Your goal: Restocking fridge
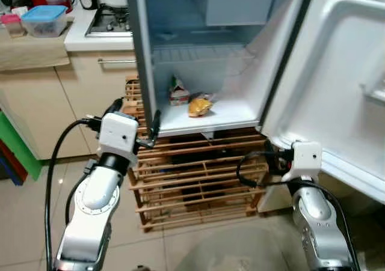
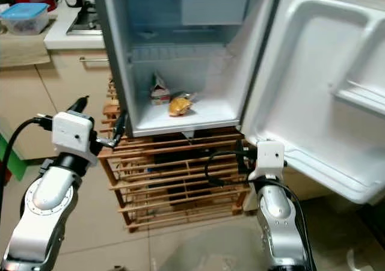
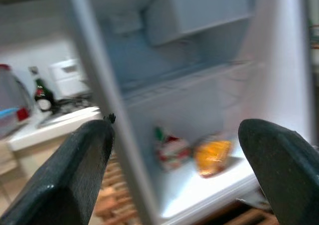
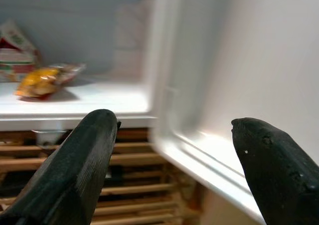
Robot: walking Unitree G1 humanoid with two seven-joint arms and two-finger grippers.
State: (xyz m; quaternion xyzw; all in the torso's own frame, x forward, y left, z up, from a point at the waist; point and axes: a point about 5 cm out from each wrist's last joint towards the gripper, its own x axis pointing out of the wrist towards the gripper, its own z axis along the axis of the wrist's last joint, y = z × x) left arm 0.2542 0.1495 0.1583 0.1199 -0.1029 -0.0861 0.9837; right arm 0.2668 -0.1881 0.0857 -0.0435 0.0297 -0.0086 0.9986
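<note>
The left gripper is released, its two fingers wide apart with nothing between them, near the left edge of the fridge. The right gripper is also spread and empty, low beside the open door.

Inside the fridge, on its white floor, a yellow food packet lies flat with its long axis pointing from the front toward the back right. A small carton stands upright just beside it on the left. The fridge stands on a wooden rack.

Both grippers hold nothing, so I think the next item must be fetched first. It should then go in the free space to the right, with the arm kept away from the door edge.
</note>
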